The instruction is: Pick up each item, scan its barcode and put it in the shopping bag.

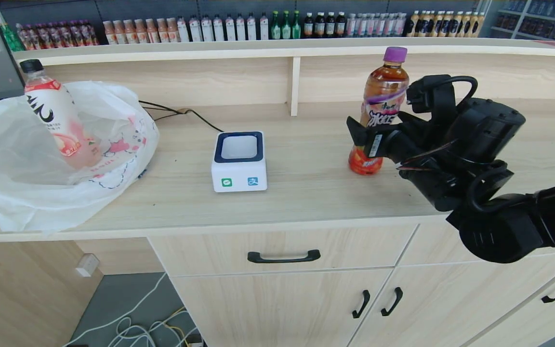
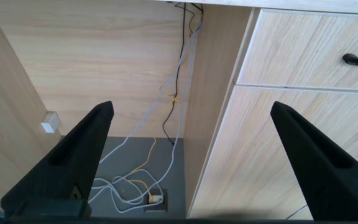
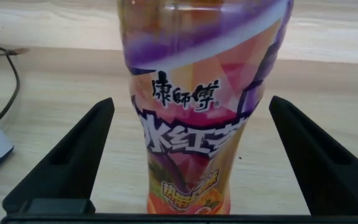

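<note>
At the far left of the bench the white shopping bag lies slumped open, and a pink drink bottle with a black cap leans inside it, neck sticking up above the rim. The left tool hangs low beside the cabinet front, its camera looking down into the open recess under the bench where loose cables trail on the floor. Its two black fingers are spread wide apart with nothing between them.

Near the middle of the bench sits the white scanner with a dark-framed window on top, and a black cable runs from behind it toward the bag.

To the right of the scanner, well apart from it, the orange tea bottle with a purple cap stands upright on the bench. The right arm comes in from the lower right over the bench's front edge, wrist bent so the right tool is level with the lower half of the label. In the right wrist view the bottle stands between the fingers, which are spread with a gap on each side, so the tool is released around it, not clamping.
</note>
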